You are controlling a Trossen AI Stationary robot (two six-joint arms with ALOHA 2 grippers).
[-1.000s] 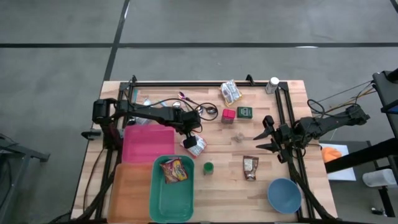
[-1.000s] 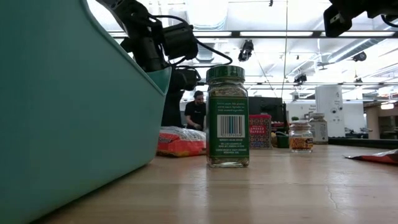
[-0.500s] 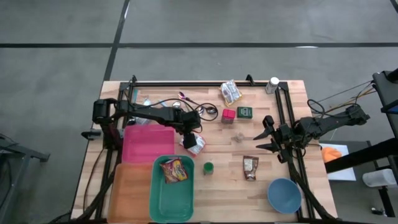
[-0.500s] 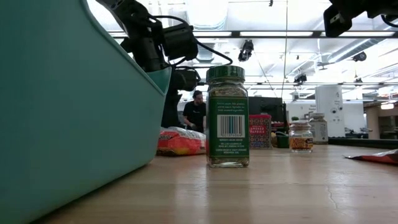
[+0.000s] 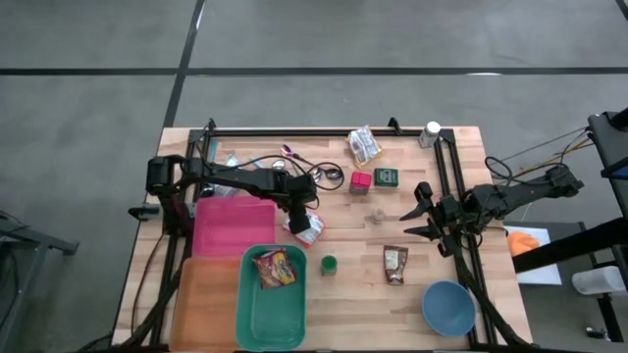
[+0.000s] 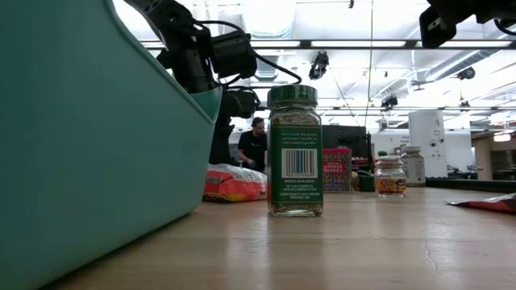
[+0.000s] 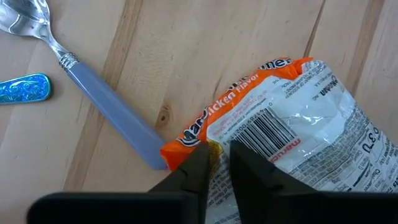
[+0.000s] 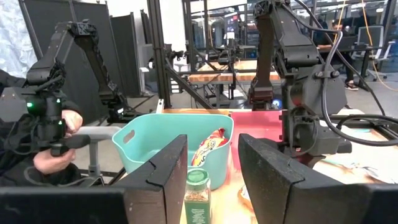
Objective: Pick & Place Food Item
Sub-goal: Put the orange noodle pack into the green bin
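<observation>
The left pincer (image 7: pixel 216 163) pinches the edge of a ramen packet (image 7: pixel 292 130) printed "Chicken Flavor", lying mid-counter (image 5: pixel 432 196) right of the pink tray (image 5: pixel 231 227). The low view shows the red "Smoked Paprika" tin (image 6: pixel 337 169). The right pincer (image 5: pixel 424 212) hovers half-open, empty, at the right.

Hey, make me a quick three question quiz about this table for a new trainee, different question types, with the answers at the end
1. True or false: the left gripper has its jaws pinched on the ramen packet.
2. What already lies in the teal bin? A) spoon B) snack bag C) spice jar
3. Fill in: the right gripper hovers near the table's ____ edge, jaws apart.

Key: 1 true; 2 B, the snack bag; 3 right.
</observation>
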